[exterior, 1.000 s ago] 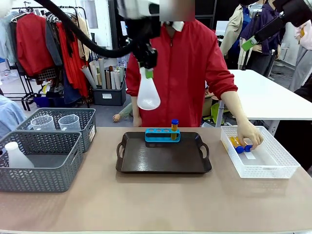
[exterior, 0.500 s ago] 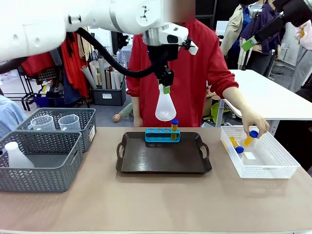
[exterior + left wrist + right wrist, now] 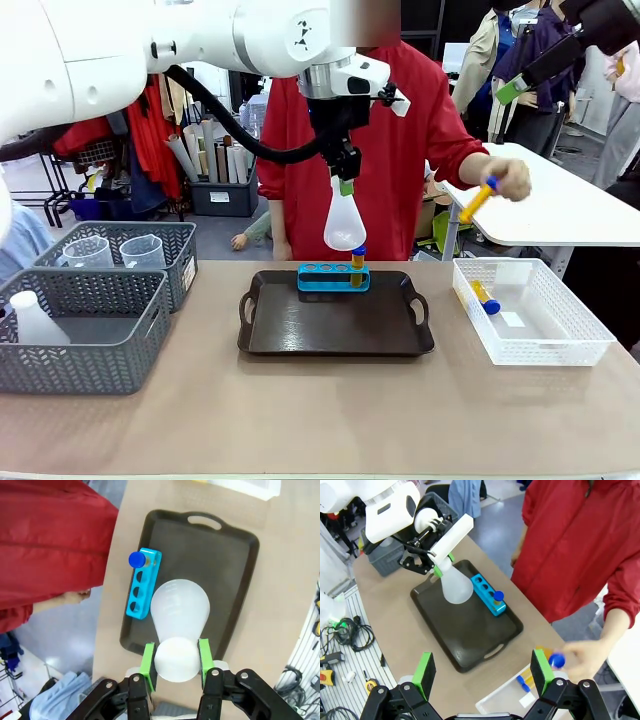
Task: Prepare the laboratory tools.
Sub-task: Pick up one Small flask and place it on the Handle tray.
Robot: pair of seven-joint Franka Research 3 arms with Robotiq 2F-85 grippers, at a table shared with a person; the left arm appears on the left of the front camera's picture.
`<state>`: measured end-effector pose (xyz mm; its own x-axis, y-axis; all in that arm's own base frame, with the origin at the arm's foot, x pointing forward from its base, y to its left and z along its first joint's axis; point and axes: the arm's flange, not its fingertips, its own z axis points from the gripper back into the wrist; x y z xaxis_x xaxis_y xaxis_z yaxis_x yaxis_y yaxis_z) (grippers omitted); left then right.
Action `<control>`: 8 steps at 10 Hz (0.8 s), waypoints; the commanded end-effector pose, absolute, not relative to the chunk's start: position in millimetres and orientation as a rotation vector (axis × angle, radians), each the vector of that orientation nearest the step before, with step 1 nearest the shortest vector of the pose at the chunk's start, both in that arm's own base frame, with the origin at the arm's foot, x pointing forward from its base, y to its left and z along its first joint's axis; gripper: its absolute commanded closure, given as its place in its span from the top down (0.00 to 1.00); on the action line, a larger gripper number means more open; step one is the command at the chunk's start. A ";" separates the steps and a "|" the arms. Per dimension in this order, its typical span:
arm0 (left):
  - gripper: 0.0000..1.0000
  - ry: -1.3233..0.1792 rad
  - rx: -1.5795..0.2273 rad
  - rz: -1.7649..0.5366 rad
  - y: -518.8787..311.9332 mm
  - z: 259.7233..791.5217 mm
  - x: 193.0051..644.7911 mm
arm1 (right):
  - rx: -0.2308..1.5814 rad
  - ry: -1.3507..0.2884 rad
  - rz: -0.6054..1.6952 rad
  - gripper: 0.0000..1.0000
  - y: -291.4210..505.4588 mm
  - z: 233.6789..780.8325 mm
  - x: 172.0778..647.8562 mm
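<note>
My left gripper point(image 3: 345, 184) is shut on the neck of a translucent white conical flask point(image 3: 344, 226), which hangs above the back edge of the dark tray point(image 3: 335, 330). From the left wrist, the green pads point(image 3: 148, 659) clamp the flask point(image 3: 180, 611) over the tray point(image 3: 235, 575). A small blue tube rack point(image 3: 333, 277) stands at the tray's far edge and holds one blue-capped tube point(image 3: 358, 260). The person's hand lifts another tube point(image 3: 478, 200) above the white bin point(image 3: 545, 345), where one tube point(image 3: 484, 297) lies. My right gripper point(image 3: 482, 674) hovers high over the table, open and holding nothing.
Two grey mesh baskets point(image 3: 95, 355) stand at the left. The far one holds two clear beakers point(image 3: 88, 250); the near one holds a white flask point(image 3: 35, 320). The person in red stands behind the tray. Bare tabletop point(image 3: 320, 420) lies in front.
My left arm carried the flask to the right and slightly down, over the rack. The person picked a tube out of the white bin and raised it.
</note>
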<state>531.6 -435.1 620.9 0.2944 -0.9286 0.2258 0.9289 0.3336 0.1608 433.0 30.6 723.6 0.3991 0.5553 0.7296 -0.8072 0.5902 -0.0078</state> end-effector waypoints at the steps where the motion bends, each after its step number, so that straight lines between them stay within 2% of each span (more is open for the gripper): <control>1: 0.00 -0.329 0.009 -1.233 -431.6 625.7 525.8 | 0.387 -0.766 0.896 1.00 29.8 724.5 433.2; 8: 0.00 -0.178 0.023 -1.402 -500.8 557.0 574.7 | 0.387 -0.766 0.896 1.00 29.8 724.5 433.2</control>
<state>553.3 -485.7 538.6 0.1863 -0.9730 0.1366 0.9730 0.2020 0.1120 433.0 30.6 723.6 0.3991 0.5554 0.7296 -0.8071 0.5903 -0.0078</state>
